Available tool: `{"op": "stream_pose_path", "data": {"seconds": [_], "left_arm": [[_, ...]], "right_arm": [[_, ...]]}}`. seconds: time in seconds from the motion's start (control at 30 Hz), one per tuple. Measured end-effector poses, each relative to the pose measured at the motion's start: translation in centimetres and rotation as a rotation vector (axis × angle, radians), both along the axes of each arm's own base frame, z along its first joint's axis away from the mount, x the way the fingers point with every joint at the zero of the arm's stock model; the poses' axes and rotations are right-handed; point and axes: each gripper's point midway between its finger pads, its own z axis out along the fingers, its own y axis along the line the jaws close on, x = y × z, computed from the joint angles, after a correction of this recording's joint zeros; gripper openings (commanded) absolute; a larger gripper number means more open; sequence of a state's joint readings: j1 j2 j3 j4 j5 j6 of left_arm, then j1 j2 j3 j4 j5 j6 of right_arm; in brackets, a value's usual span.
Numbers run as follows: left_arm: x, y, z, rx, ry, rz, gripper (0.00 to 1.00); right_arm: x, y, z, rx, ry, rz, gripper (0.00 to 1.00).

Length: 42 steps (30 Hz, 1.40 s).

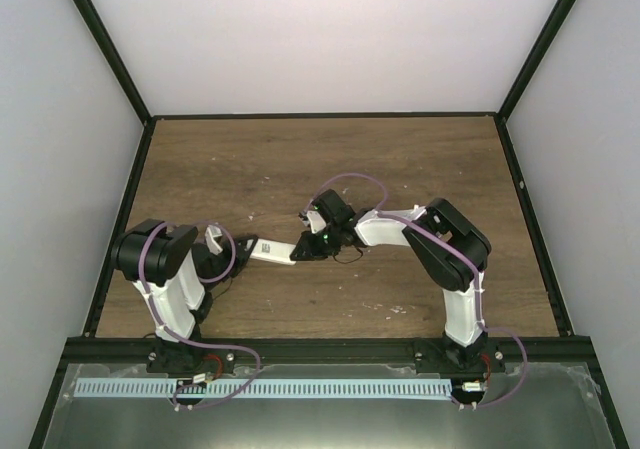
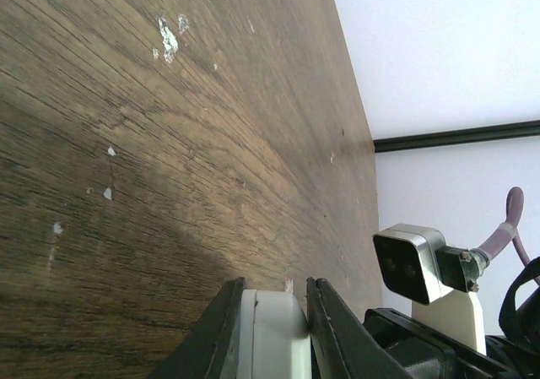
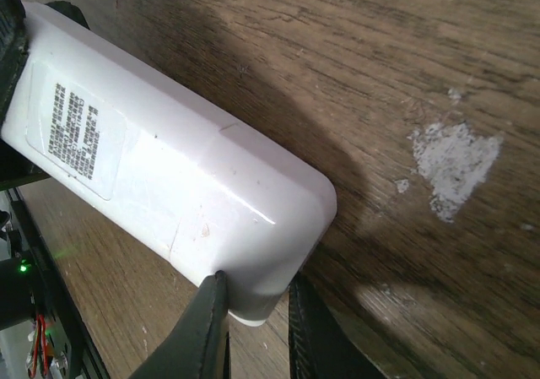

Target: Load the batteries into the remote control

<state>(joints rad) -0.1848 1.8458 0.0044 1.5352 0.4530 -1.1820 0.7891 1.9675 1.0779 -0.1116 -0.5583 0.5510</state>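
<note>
The left gripper (image 2: 274, 288) is clamping 1 end of the remote (image 3: 169, 168) — its white body wedged between the 2 fingers (image 2: 221, 332). The right gripper (image 3: 256, 284) is pinching the opposite end (at a rounded corner), so the remote is hanging between the 2 over the table (image 1: 400, 169).

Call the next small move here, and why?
Probably the right gripper should slide the end section off lengthwise, away from the left gripper. The left is shut on one end of the remote control, bracing it; the right pinches the other end, just past a seam in the back. The back looks closed and no batteries are in view, so opening it seems due.
</note>
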Motion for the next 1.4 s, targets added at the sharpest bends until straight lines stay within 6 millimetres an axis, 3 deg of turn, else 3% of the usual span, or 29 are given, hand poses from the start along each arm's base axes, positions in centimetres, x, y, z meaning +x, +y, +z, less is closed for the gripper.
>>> {"op": "stream_pose_path", "data": {"seconds": [0.8,1.1,1.4], "left_arm": [[0.7,0.9,0.5,0.01,-0.021,0.063,0.03],[0.7,0.8,0.6,0.009,-0.026,0.058,0.03],[0.6,0.2,0.6,0.003,-0.027,0.029,0.03]], "right_arm": [[0.7,0.7,-0.3,0.027,0.115,0.005,0.01],[1.1,0.5,0.2,0.023,0.059,0.0,0.18],[1.2,-0.4,0.4,-0.061,-0.034,-0.025,0.23]]}}
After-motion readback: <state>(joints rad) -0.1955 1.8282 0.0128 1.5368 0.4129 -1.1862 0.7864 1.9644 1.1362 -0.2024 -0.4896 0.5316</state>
